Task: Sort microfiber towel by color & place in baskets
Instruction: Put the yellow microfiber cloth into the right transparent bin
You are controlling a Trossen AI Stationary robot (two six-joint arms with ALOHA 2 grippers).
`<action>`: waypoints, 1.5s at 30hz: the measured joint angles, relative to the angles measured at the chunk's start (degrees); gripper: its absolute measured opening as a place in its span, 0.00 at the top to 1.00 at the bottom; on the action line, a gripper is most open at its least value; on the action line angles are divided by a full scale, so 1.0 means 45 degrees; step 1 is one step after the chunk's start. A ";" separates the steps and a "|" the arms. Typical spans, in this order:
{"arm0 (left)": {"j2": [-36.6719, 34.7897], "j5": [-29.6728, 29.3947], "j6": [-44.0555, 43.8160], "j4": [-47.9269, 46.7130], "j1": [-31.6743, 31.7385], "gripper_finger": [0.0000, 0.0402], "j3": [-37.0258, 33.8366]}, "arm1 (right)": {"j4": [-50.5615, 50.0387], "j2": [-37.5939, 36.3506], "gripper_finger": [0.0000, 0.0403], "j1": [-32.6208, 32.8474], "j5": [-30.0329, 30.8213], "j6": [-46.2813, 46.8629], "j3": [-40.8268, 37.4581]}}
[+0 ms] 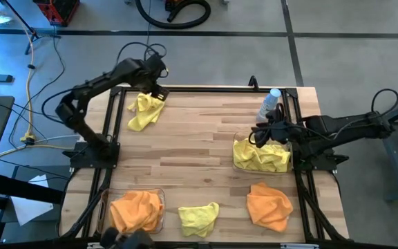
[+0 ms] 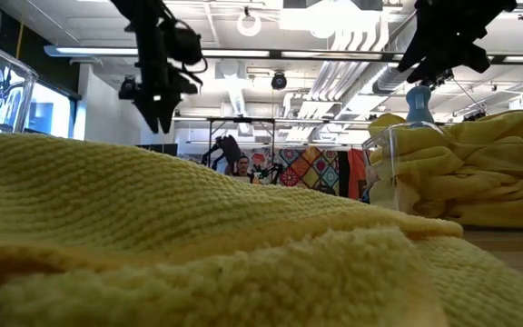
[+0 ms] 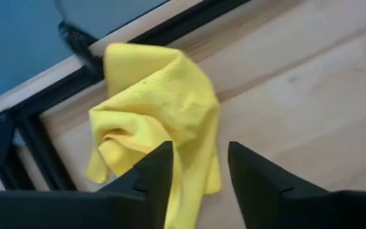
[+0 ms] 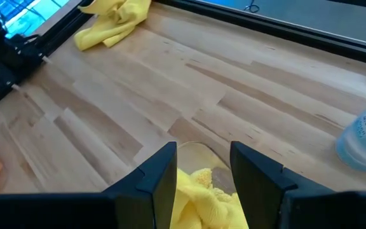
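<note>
A yellow towel (image 1: 146, 111) lies crumpled on the table at the far left corner. My left gripper (image 3: 199, 170) hovers open just above it, pointing steeply down, with nothing between its fingers. At the right edge stands a clear basket (image 1: 238, 144) heaped with yellow towels (image 1: 262, 158). My right gripper (image 4: 202, 172) hangs open over the basket's far part, and nothing is in its hold. At the near left, a second clear basket (image 1: 162, 195) holds an orange towel (image 1: 137, 211). A yellow towel (image 1: 199, 217) lies loose at the near middle and an orange towel (image 1: 269, 206) at the near right.
A clear bottle with a blue cap (image 1: 270, 104) stands just beyond the right basket, close to my right arm. Black frame rails (image 1: 206, 88) run along the table's edges. Bare wood spreads across the table's middle (image 1: 192, 145). A person shows far off in the room (image 2: 241, 165).
</note>
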 joint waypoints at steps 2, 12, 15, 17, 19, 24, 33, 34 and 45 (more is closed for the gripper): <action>0.0317 -0.0268 -0.0378 -0.0081 0.0149 0.61 0.0000 | 0.0000 0.0005 0.65 -0.0130 0.0000 0.0000 0.0000; 0.1390 -0.0712 -0.1811 -0.1082 0.0898 0.57 -0.0430 | 0.0000 0.0000 0.65 -0.0388 0.0000 0.0238 0.0000; 0.1698 -0.0184 -0.1821 -0.1023 0.1091 0.58 -0.0734 | 0.0000 0.0000 0.65 -0.0388 -0.0005 0.0238 0.0000; 0.1840 0.0041 -0.1809 -0.0887 0.1126 0.58 -0.0864 | 0.0000 0.0002 0.65 -0.0388 -0.0005 0.0234 0.0000; 0.1995 0.0155 -0.1717 -0.0658 0.1135 0.58 -0.0992 | 0.0000 0.0001 0.65 -0.0388 -0.0005 0.0228 0.0000; 0.2409 0.0433 -0.1709 -0.0505 0.1135 0.58 -0.1064 | 0.0000 0.0002 0.65 -0.0388 -0.0005 0.0236 0.0000; 0.2933 0.1789 -0.0303 -0.0136 0.1159 0.96 -0.1073 | 0.0000 0.0000 0.65 -0.0388 -0.0005 0.0185 0.0000; 0.2830 0.1839 -0.0267 -0.0058 0.1117 0.98 -0.1073 | 0.0000 0.0000 0.65 -0.0388 -0.0005 0.0085 0.0000; -0.1209 0.3120 -0.2352 0.0249 -0.1801 1.00 0.0549 | 0.0000 0.0000 0.65 -0.0383 -0.0018 -0.2095 0.0000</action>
